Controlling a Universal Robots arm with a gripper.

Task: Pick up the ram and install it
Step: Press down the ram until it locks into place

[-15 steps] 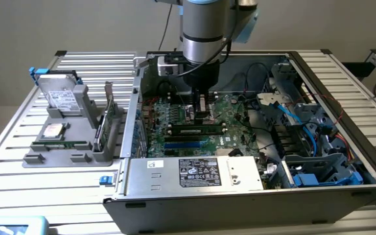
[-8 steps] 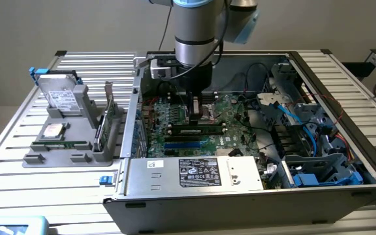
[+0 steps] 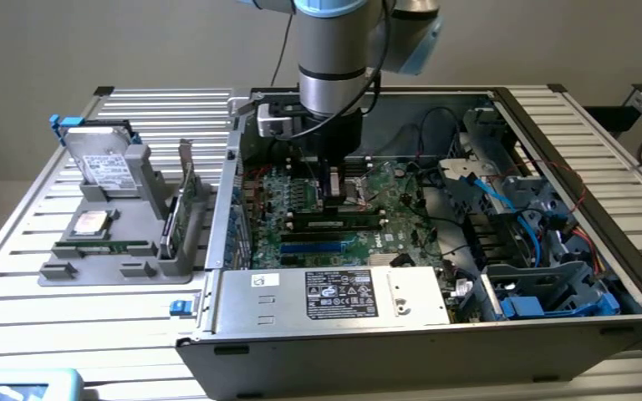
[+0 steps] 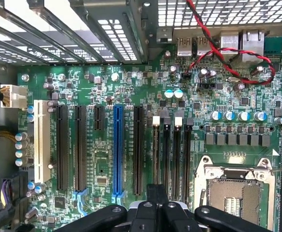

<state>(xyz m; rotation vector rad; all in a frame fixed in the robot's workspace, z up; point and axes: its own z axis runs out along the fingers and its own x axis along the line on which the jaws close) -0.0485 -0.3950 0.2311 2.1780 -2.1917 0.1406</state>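
Seemingly seated: thin green ram (image 3: 337, 222).

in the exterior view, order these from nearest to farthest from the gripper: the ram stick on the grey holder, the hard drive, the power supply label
The gripper hangs inside the open case, over the motherboard.
1. power supply label, on the case's front edge below the gripper.
2. hard drive, at the holder's back, toward the exterior view's left.
3. ram stick, lying along the grey holder's front; a close call with the hard drive.

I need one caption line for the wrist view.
Robot hand above green motherboard near its blue expansion slot.
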